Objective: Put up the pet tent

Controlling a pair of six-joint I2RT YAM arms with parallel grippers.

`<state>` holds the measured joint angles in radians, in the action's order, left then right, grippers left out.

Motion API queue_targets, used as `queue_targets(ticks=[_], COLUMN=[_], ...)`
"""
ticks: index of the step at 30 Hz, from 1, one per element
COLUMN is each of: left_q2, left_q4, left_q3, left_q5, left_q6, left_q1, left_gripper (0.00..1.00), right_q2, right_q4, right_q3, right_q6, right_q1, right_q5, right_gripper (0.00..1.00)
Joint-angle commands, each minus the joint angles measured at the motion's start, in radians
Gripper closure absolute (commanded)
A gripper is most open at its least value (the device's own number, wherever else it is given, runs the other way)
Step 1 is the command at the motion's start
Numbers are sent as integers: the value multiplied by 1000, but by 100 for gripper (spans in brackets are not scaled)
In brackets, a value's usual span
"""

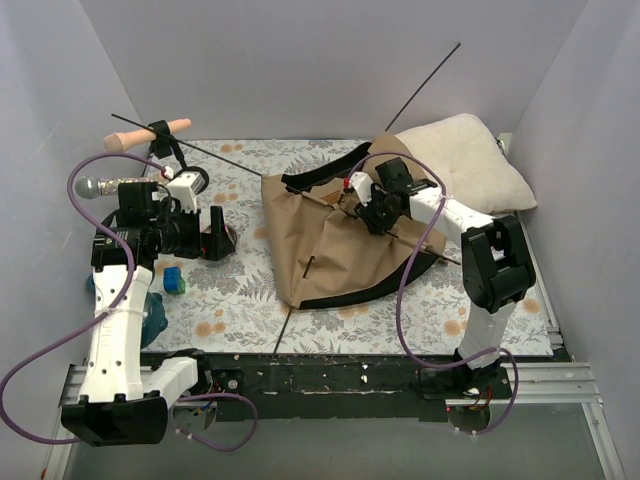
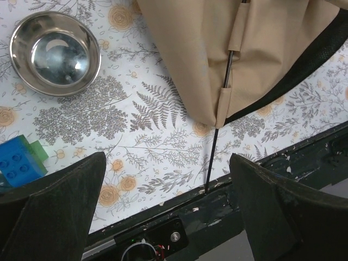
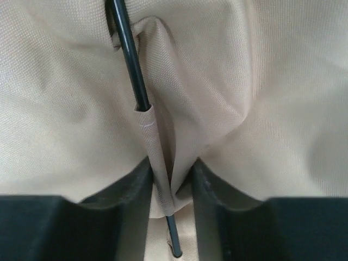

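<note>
Pet tent (image 1: 335,240) collapsed, R pincer (image 3: 170,185) pinching its pole sleeve (image 3: 156,157), L pincer (image 2: 166,196) wide open, empty.

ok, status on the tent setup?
Left claw open, empty. Right claw shut on pet tent at a pole sleeve. Tent slumped, not standing; poles sticking out. Pillow beside it, far right; bowl apart, left.

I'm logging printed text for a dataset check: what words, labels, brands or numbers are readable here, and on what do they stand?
No text can be read in any view.
pet tent: plain tan fabric with black trim, no legible label.
steel bowl: no marking shows.
blue brick: nothing readable on its studs.
tablecloth: plant and flower print only.
</note>
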<state>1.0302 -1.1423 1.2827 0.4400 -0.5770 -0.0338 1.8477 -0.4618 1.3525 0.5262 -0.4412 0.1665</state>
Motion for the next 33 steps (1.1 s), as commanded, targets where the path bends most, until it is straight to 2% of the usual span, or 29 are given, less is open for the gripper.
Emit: queue_targets(ticks=[1,2,7,11,15,17,25,33], left_q2=[-10,-9,40,80,103,110,117,100], left_q4=[19,24,24,36,42,39,53,93], left_q3=[-23,-32,-86,-121,-143,-152,-210,-332], left_q5=[90,114,259,335,345,344,280,197], left_q6=[37,49,152,216,262,285,411,453], left_q1=[-2,-3,-2,18,113,150,216,245], left_gripper=[2,2,2,2,2,2,2,12], right_q2=[-7,-28,-206,-396,-548,-594,-633,-644], right_q4=[-26,-37,1,66,86,84,101,80], right_q3=[69,77,45,-70,-211,-262,-314,-300], right_q6=[-31,-54,-215,-308,-406,-436,-413,-387], right_q1=[-2,4,48,82,91,90,99,121], right_q5=[27,39,25,-11,-64,-36,30,113], right_gripper=[80,98,99,99,99,99,99,99])
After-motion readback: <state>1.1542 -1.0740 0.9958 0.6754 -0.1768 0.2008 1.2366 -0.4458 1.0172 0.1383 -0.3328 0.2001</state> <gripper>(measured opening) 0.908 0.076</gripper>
